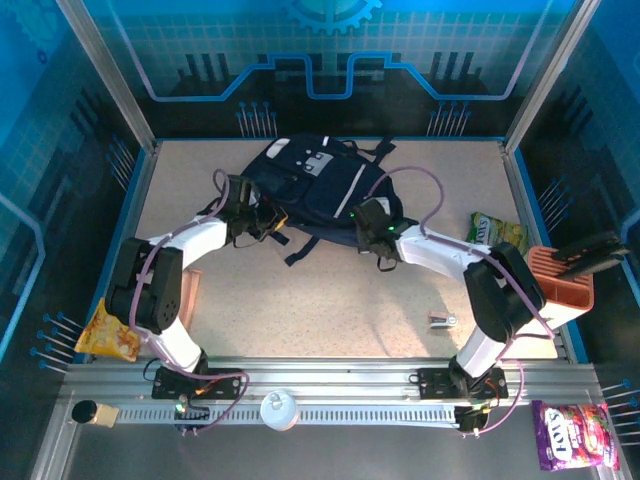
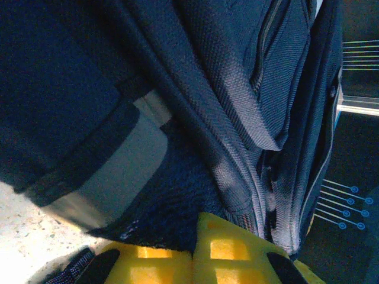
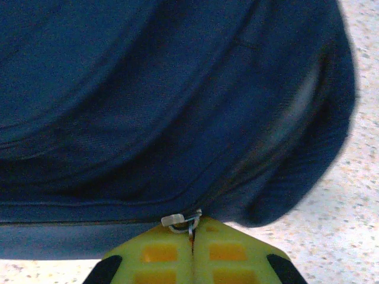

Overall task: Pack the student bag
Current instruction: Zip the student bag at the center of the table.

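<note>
Far back on the counter (image 1: pixel 330 300), the student bag (image 1: pixel 310 185) lies lengthwise away from the arms, left fingers (image 2: pixel 160 260) pinched shut on its left-side fabric, right fingers (image 3: pixel 160 254) clamped on its near-right zipper pull (image 3: pixel 180 220).

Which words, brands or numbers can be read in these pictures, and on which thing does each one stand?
No text is legible.
Purple candy bag: white lettering, too blurred.
Green snack packet: print too small.
Orange snack bag: print too small.
Student bag, grey-white patch: dark marks, too small.
</note>
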`<state>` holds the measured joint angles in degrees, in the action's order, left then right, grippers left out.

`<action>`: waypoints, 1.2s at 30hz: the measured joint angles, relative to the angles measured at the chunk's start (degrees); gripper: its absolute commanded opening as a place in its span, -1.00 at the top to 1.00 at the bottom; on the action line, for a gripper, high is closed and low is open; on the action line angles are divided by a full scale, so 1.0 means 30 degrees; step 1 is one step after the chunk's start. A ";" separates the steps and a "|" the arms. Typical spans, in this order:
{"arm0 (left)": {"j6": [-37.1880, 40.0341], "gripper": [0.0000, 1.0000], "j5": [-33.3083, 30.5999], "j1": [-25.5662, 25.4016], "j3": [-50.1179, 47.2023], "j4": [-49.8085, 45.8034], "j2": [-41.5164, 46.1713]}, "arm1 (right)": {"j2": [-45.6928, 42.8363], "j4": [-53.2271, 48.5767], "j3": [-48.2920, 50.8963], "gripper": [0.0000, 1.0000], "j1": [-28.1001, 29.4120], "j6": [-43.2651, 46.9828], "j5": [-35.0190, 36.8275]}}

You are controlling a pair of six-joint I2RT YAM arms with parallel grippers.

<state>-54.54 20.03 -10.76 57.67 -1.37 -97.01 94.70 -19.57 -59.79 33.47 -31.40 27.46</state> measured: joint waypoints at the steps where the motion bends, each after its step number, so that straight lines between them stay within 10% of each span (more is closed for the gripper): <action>1: 0.0219 1.00 0.0146 0.0058 0.0168 -0.0102 -0.0087 | -0.0335 0.0197 0.0226 1.00 -0.0255 0.0168 -0.0277; 12: 0.2426 0.28 -0.0160 0.2186 0.2317 -0.1450 -0.1632 | 0.0503 0.0058 -0.1180 1.00 0.1632 0.2623 -0.3424; 19: 0.2004 -0.13 -0.1508 0.4116 -0.1107 -0.1464 0.2433 | 0.3060 0.0670 -0.4073 1.00 0.4000 0.2681 -0.6433; 36: -0.1647 -0.34 0.1326 0.3286 -0.5559 0.0583 0.5005 | 0.6237 0.1858 -0.7606 1.00 0.4787 0.1989 -1.0513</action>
<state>-59.48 24.01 -0.91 40.99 0.38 -82.00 113.40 -14.00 -82.61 47.83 -25.43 -4.08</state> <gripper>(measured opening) 0.673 0.050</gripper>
